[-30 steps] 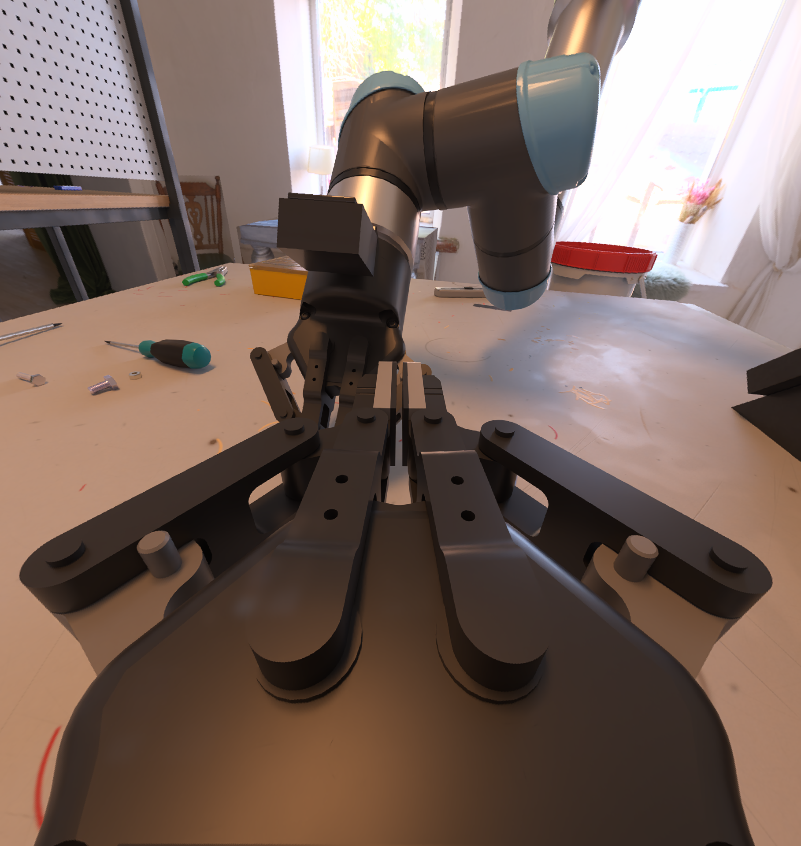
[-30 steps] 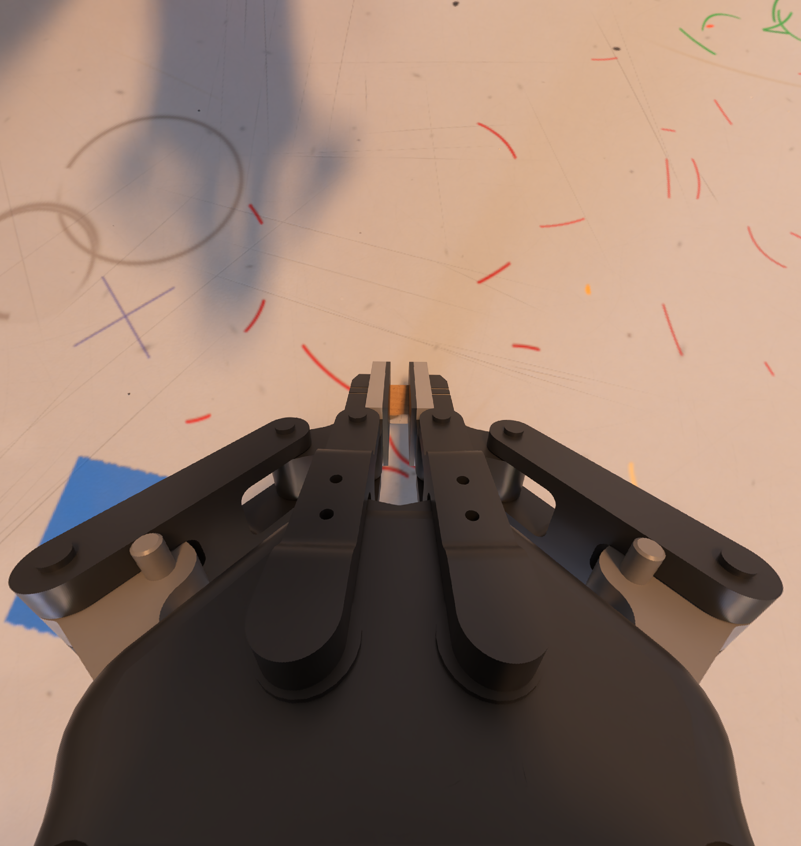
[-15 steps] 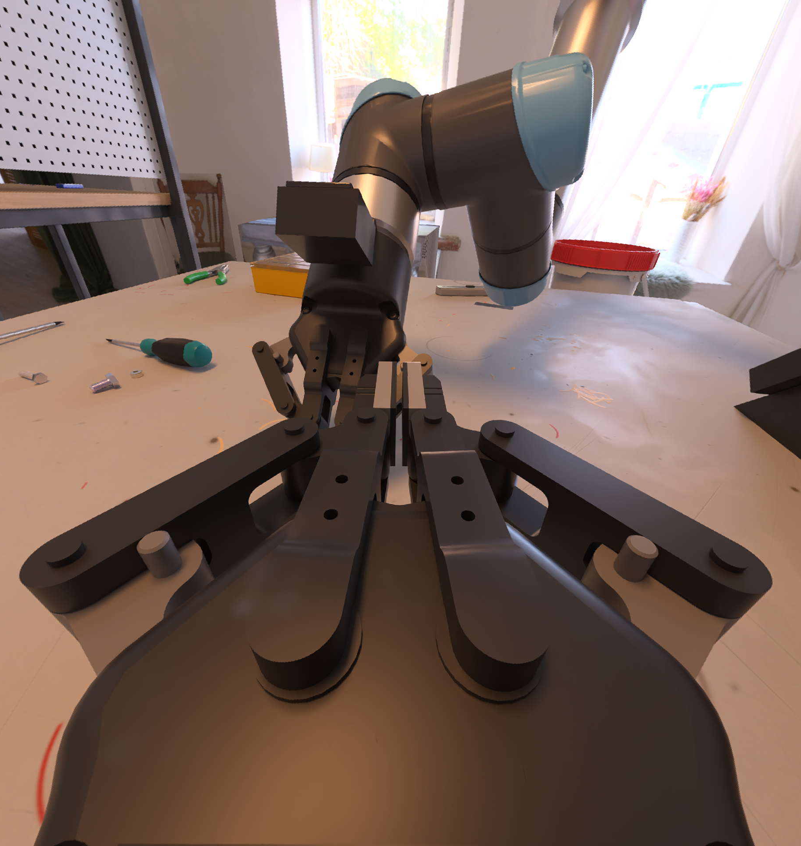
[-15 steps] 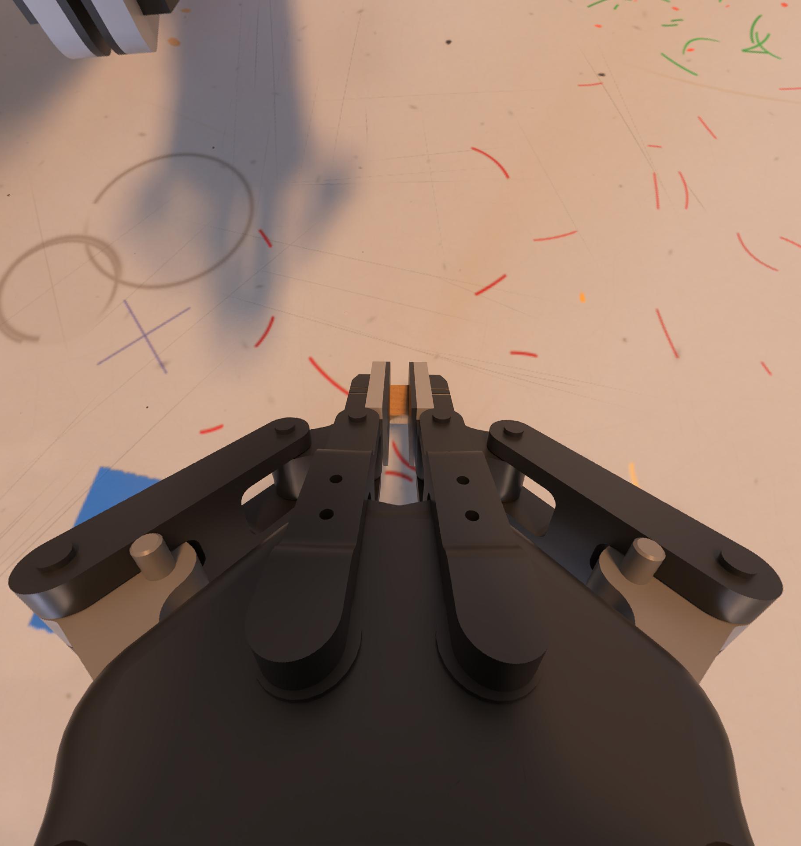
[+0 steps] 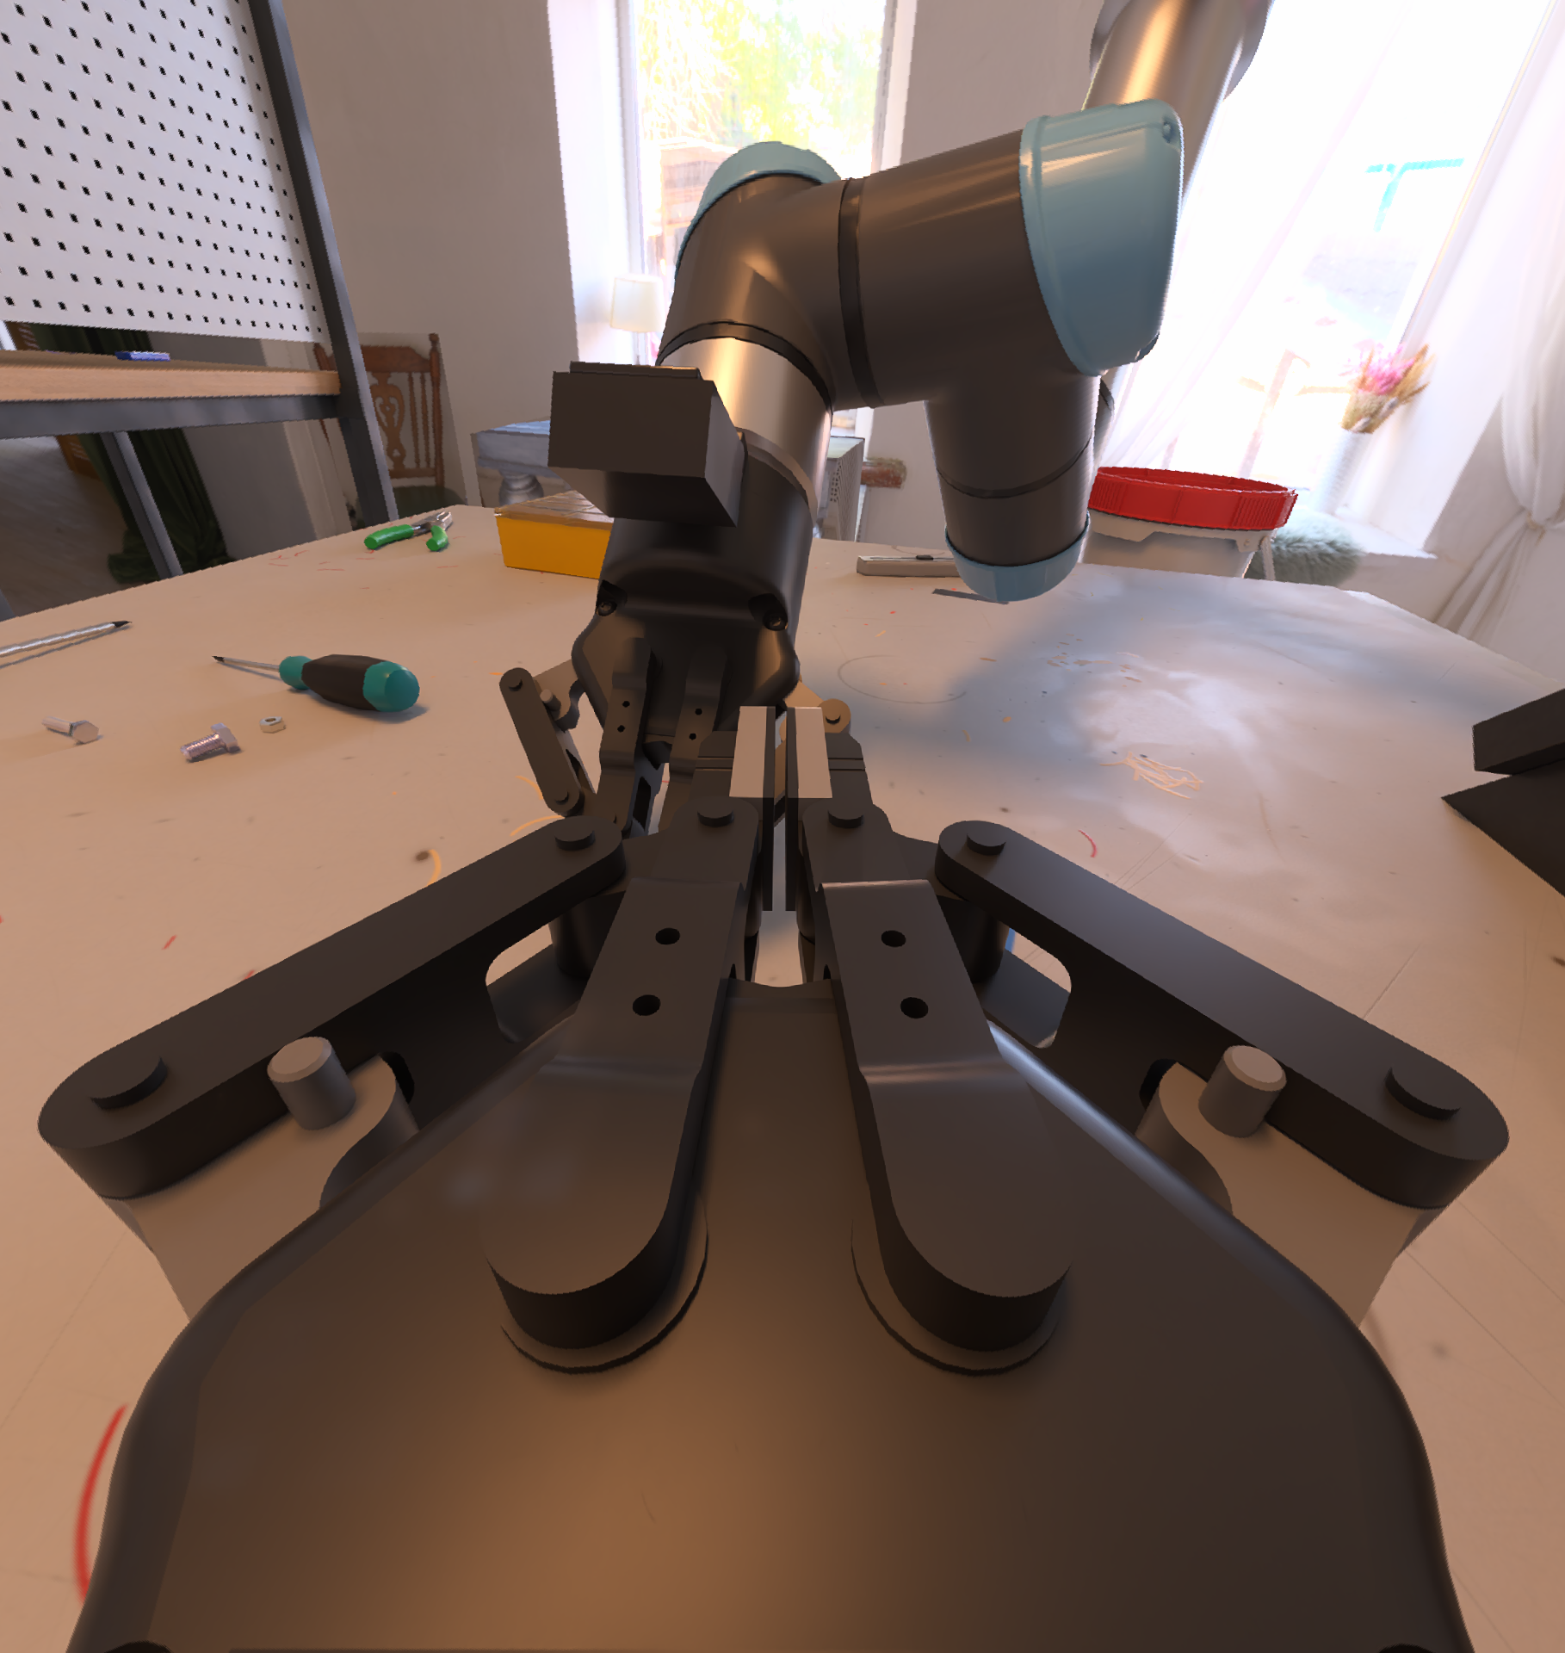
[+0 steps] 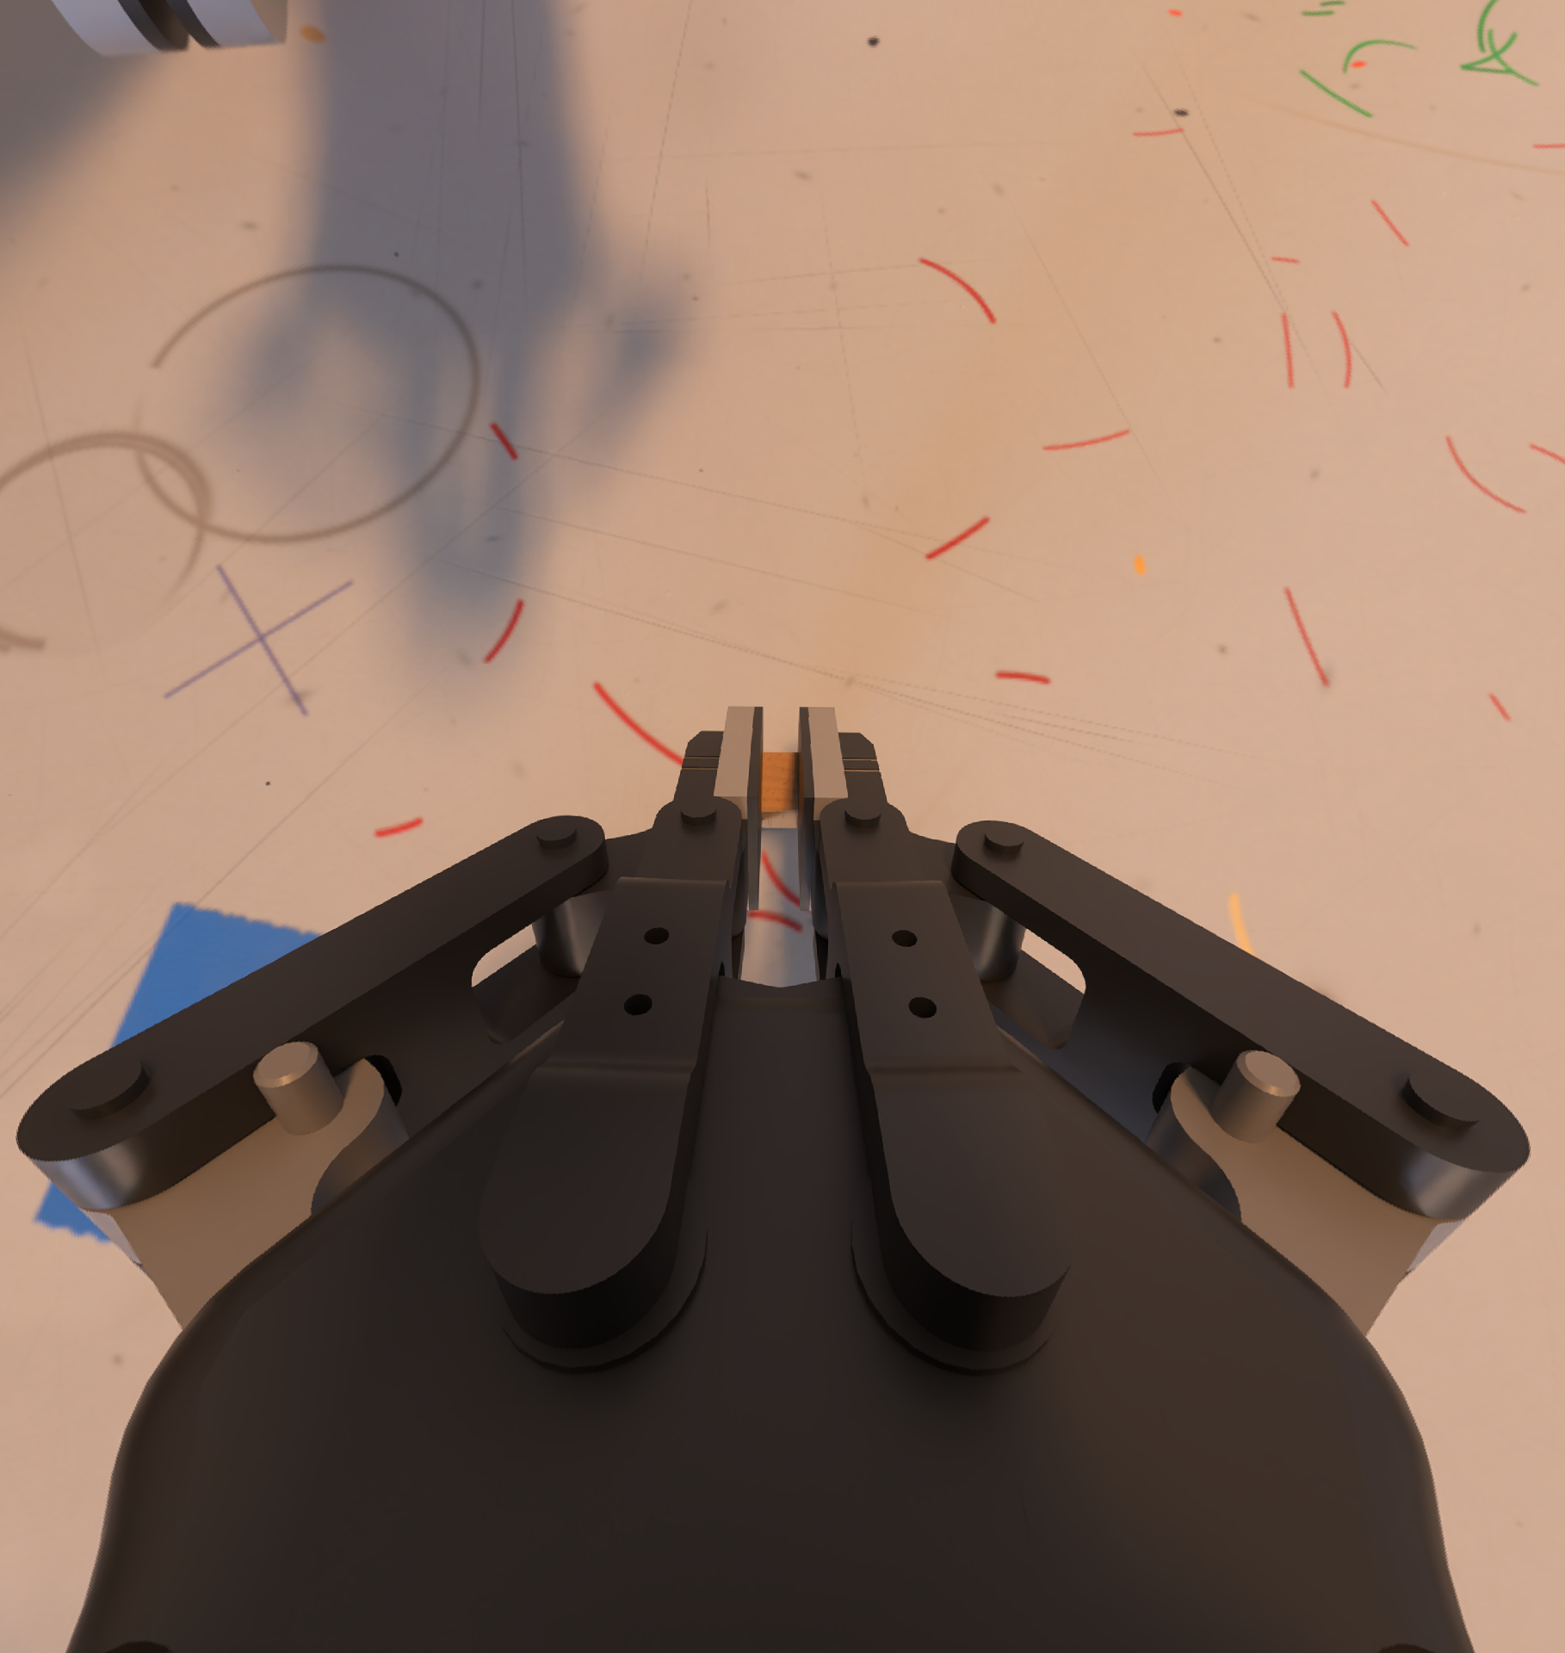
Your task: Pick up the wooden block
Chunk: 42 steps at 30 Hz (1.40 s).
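The table (image 6: 1119, 268) stretched pale and scribbled beneath the right gripper (image 6: 781, 756), which hung above it, well in from any edge, clamped narrow on the small wooden block (image 6: 779, 780) between its pads. The left gripper (image 5: 779, 751) stood closed, holding nothing.
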Each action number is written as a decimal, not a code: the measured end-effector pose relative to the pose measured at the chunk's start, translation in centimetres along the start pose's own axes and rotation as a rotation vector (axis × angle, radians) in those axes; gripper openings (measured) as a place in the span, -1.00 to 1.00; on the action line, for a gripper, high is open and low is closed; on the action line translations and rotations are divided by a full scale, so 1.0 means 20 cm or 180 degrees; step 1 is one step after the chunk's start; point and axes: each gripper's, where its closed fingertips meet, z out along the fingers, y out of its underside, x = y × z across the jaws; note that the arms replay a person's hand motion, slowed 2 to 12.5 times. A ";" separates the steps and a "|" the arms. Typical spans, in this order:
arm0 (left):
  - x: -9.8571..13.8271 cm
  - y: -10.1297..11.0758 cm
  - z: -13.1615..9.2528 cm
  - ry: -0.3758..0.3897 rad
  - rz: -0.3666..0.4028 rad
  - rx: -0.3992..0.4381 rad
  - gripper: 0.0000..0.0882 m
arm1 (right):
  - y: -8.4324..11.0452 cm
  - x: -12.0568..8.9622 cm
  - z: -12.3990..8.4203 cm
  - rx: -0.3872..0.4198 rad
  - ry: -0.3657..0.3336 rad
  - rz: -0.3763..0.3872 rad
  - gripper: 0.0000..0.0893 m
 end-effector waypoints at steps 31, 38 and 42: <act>-0.02 0.02 0.00 -0.0090 0.0031 -0.0088 -0.95 | -0.13 -0.02 -0.10 0.0345 -0.0079 0.0110 -0.85; -0.02 0.03 0.00 -0.0128 0.0049 -0.0134 -0.95 | -0.23 -0.05 -0.18 0.0541 -0.0180 0.0150 -0.84; -0.03 0.04 0.01 -0.0146 0.0073 -0.0186 -0.95 | -0.28 -0.07 -0.23 0.0626 -0.0250 0.0152 -0.84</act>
